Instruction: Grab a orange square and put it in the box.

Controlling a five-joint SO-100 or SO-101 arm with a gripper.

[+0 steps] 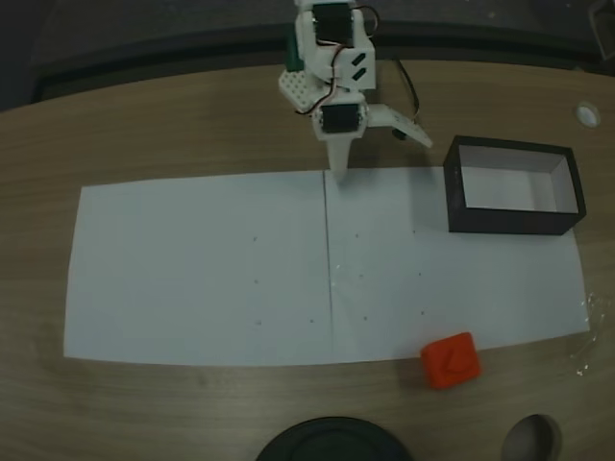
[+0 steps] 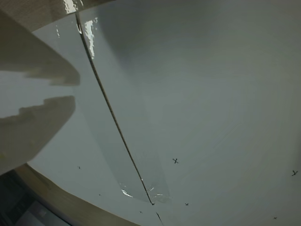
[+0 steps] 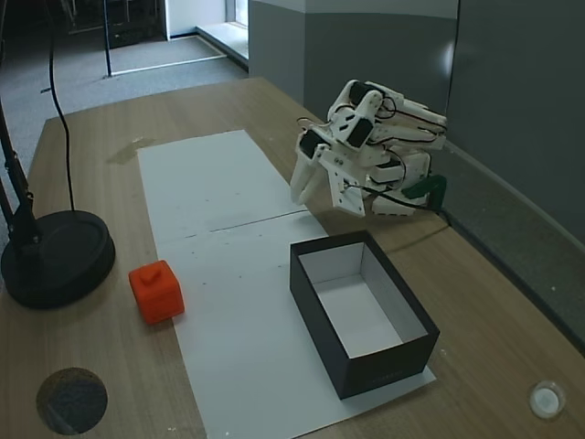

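Seeing gripper [image 1: 338, 165] folded back near arm base, jaws shut, empty, tips just over white paper sheet [image 1: 192, 269]; we judge grab not begun. Orange square [image 1: 451, 361], matte cube with faint raised mark, sits at sheet edge on wood-grain bench [image 1: 173, 125], well apart from box [image 1: 514, 186]: black walls, white inside, empty.

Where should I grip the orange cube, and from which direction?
Take the orange cube across two opposite flat side faces, coming straight down from above. It sits upright and alone at the paper's edge, all sides free; it is turned slightly, so rotate the gripper to match.
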